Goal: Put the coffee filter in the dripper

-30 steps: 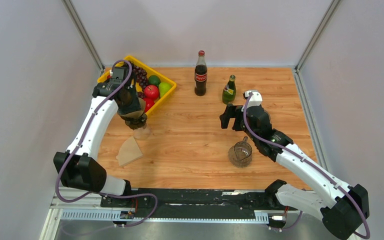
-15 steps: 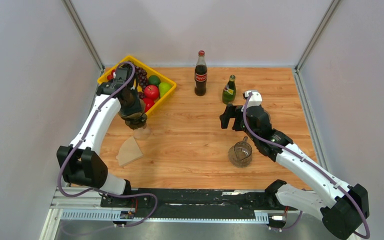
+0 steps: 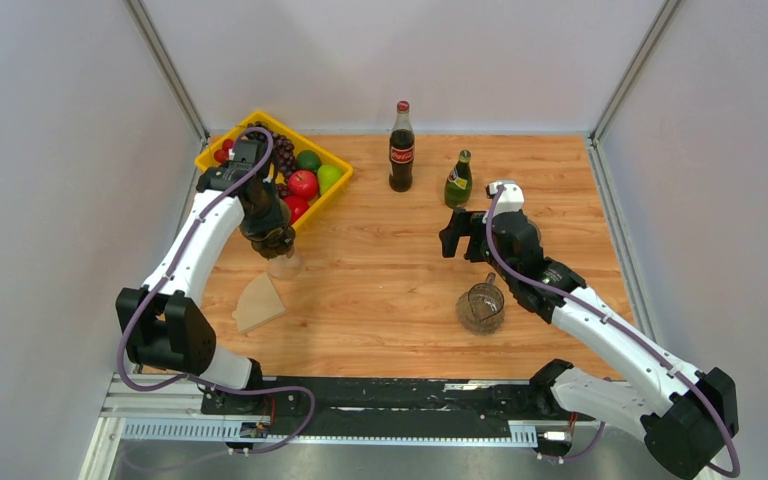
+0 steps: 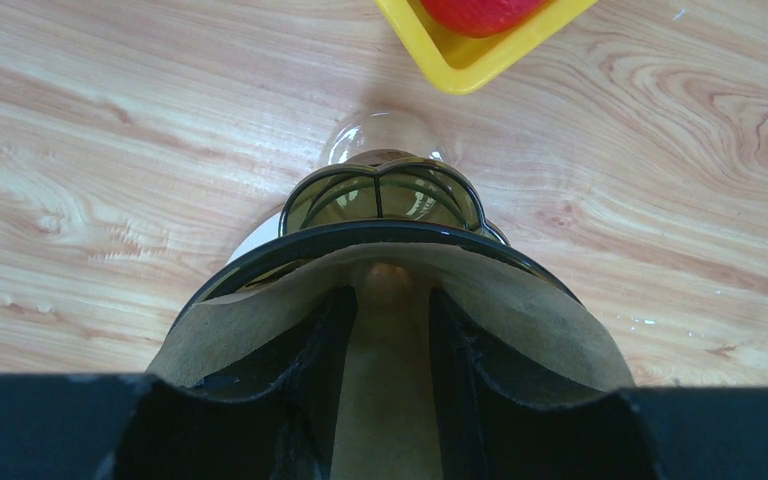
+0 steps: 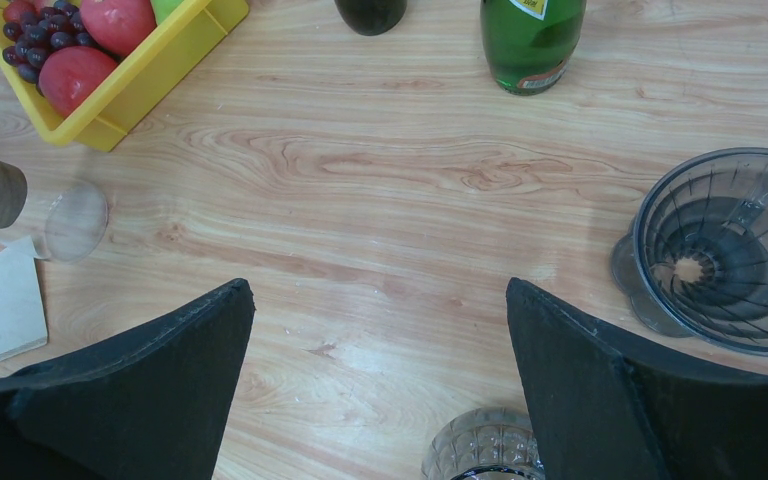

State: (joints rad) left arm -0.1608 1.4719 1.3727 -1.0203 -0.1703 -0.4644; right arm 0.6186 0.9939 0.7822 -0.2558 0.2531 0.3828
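One brown filter (left jaws inside) lines the dripper

The left arm has swung its lower elbow rightward; its jaws have narrowed slightly.

Light wooden table, walled on three sides, with seven things standing or lying on it.
Read from above with 12 o'clock at the far wall: a yellow tray sits at 10 o'clock, a cola bottle stands upright at 12, and a green bottle stands upright at 1, just beside it. A glass mug is at 4 o'clock, with a ribbed grey dripper upright near it (visible only from the right wrist view). A flat paper filter lies at 8 o'clock. A small clear piece sits at 9 o'clock, near the tray's corner, too hidden to name.
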